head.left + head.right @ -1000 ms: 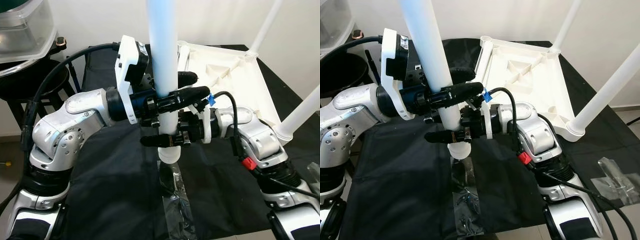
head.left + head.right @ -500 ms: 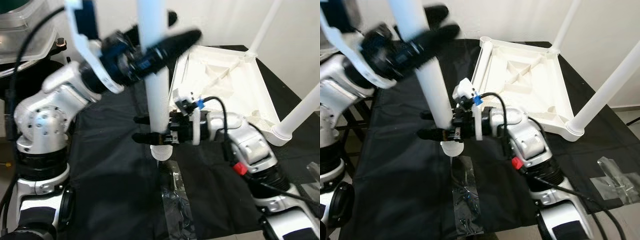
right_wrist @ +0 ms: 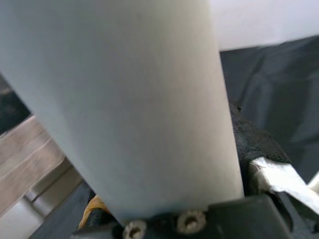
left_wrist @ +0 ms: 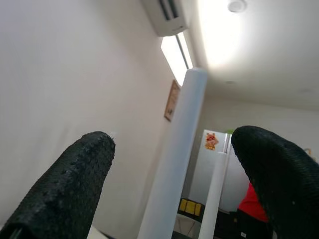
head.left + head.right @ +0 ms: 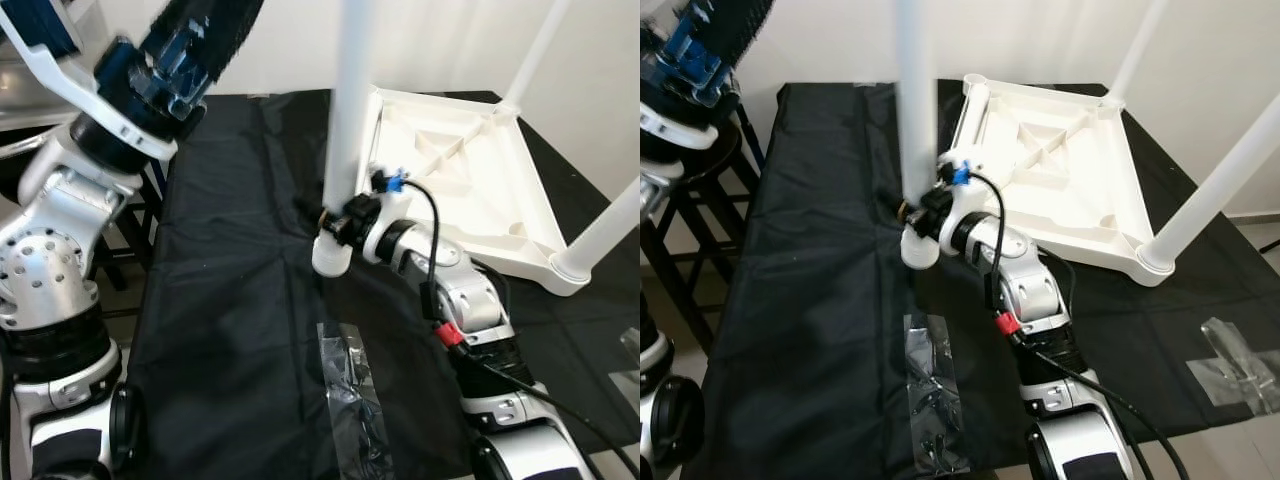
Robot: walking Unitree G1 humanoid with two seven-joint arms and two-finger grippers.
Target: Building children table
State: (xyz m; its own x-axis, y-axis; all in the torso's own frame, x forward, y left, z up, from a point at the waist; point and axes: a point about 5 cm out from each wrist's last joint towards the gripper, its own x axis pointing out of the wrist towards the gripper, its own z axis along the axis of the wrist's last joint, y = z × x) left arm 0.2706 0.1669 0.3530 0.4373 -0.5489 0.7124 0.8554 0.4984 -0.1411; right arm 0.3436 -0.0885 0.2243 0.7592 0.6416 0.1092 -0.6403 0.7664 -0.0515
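Observation:
A white table leg (image 5: 346,140) is held upright just above the black cloth, its rounded lower end (image 5: 330,258) just off the upturned white tabletop (image 5: 455,170). My right gripper (image 5: 337,224) is shut on the leg low down; in the right wrist view the leg (image 3: 134,99) sits close between the black fingers (image 3: 254,144). My left gripper (image 5: 205,25) is raised high at the left, open and clear of the leg. Its fingers (image 4: 75,189) stand wide apart in the left wrist view, with the leg (image 4: 174,159) some way beyond them.
Two legs (image 5: 600,228) (image 5: 538,45) stand in the tabletop's corners. Black cloth (image 5: 230,300) covers the work table. Crumpled clear plastic wrap (image 5: 350,400) lies near the front edge, another piece (image 5: 1240,365) at the right. A dark stool (image 5: 700,190) stands to the left.
My left gripper has let go of the leg and swung up to the left. My right gripper has carried the leg farther back, toward the tabletop's near corner.

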